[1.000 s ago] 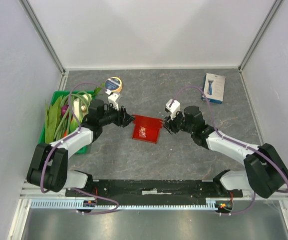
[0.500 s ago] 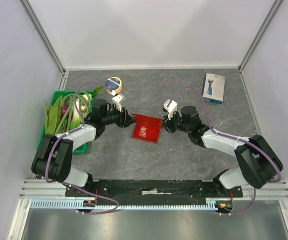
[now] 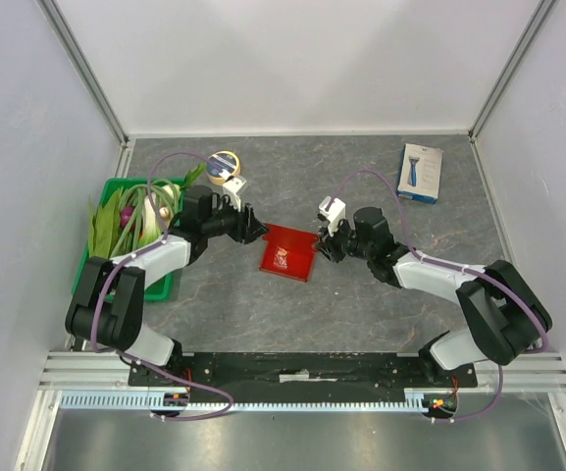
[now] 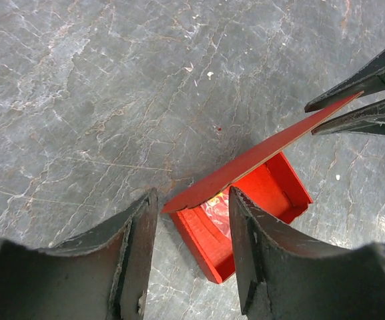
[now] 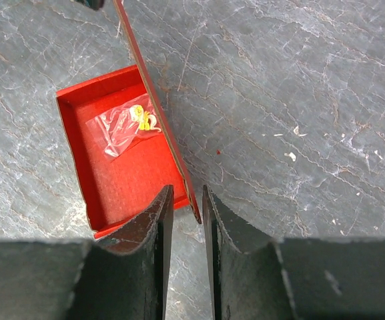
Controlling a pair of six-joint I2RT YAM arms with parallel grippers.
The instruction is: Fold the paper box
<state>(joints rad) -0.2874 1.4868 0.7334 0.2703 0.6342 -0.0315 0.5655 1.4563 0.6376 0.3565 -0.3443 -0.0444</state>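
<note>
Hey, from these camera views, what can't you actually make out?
Top view: where the right gripper meets the paper box; too small, its own body covers the fingertips.
Right wrist view: whether the fingers clamp the raised flap or flank it; gap unclear.
Right wrist view: the yellow item in the plastic bag; blurred by crinkled film.
Top view: what fills the green bin; the left arm partly covers it.

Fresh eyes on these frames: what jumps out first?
The bright red paper box sits dead centre, its lid flap raised on edge. The left gripper and right gripper flank it, each with its jaws straddling one end of the flap. Inside lies a small clear bag with something yellow, and a green bin of leafy greens sits far left.
</note>
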